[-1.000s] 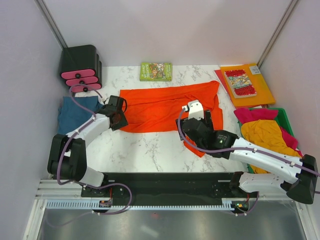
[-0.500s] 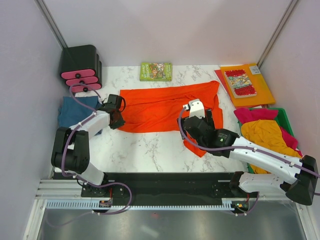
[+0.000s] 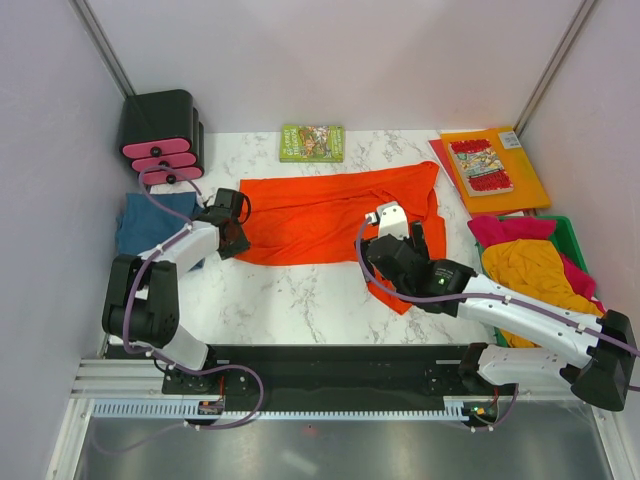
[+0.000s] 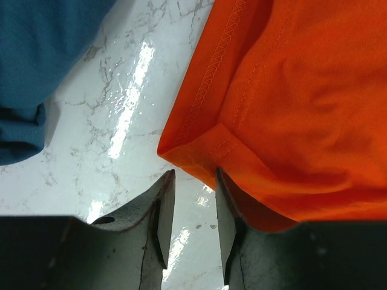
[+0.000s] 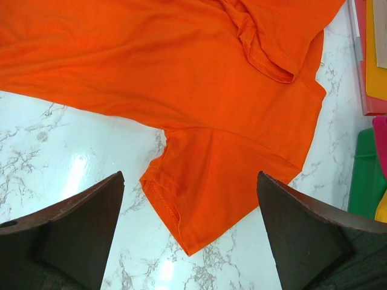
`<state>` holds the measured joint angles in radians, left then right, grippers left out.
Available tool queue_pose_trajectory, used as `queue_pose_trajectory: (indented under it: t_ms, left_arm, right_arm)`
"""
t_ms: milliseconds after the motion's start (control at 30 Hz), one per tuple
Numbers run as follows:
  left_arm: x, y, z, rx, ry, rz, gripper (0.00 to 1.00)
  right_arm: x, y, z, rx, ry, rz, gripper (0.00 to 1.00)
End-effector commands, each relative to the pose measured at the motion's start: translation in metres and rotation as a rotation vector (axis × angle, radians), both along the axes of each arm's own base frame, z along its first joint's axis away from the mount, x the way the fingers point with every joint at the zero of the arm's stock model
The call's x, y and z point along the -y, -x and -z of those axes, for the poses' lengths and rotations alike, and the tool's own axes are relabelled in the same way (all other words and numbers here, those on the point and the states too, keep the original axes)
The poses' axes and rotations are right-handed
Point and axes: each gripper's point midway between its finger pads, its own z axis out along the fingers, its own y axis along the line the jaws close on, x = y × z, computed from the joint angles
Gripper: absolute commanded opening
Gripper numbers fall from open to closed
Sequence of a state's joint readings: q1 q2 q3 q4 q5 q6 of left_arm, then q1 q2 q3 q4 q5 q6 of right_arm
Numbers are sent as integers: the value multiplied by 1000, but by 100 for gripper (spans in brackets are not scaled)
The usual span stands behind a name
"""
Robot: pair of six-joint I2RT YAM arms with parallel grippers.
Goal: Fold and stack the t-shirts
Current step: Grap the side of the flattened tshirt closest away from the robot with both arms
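A bright orange-red t-shirt (image 3: pixel 320 215) lies spread flat on the marble table. Its lower left hem corner (image 4: pixel 181 148) sits just beyond the tips of my left gripper (image 4: pixel 195 175), whose jaws stand a little apart with only marble showing between them. The right fingertip touches the cloth's edge. My right gripper (image 5: pixel 190 175) hangs wide open above the shirt's near sleeve (image 5: pixel 211 181). A teal-blue t-shirt (image 3: pixel 140 222) lies at the table's left edge, beside the left arm. In the top view the left gripper (image 3: pixel 238 225) is at the shirt's left edge and the right gripper (image 3: pixel 402 228) over its right part.
A green bin (image 3: pixel 565 225) at the right holds a mustard-yellow shirt (image 3: pixel 535 270) and a magenta shirt (image 3: pixel 505 230). Behind it lies an orange folder (image 3: pixel 525 180) with a comic book (image 3: pixel 482 165). A small green book (image 3: pixel 312 142) and a black unit with pink drawers (image 3: pixel 160 135) stand at the back.
My left arm swung its elbow in and the gripper shifted slightly along the shirt's left edge; its jaws narrowed. The right gripper barely moved.
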<state>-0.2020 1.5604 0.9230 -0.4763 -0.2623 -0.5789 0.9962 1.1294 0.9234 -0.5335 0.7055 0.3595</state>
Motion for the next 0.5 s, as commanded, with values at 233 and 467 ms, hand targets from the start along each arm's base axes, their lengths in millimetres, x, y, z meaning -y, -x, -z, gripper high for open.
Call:
queue_pose_trajectory:
  t_ms: [233, 467]
  left_arm:
    - [0, -21, 5, -2, -15, 5, 35]
    - [-4, -12, 14, -30, -28, -2, 26]
  right_arm:
    - [0, -1, -3, 10, -26, 3, 98]
    - [3, 0, -1, 6, -21, 7, 98]
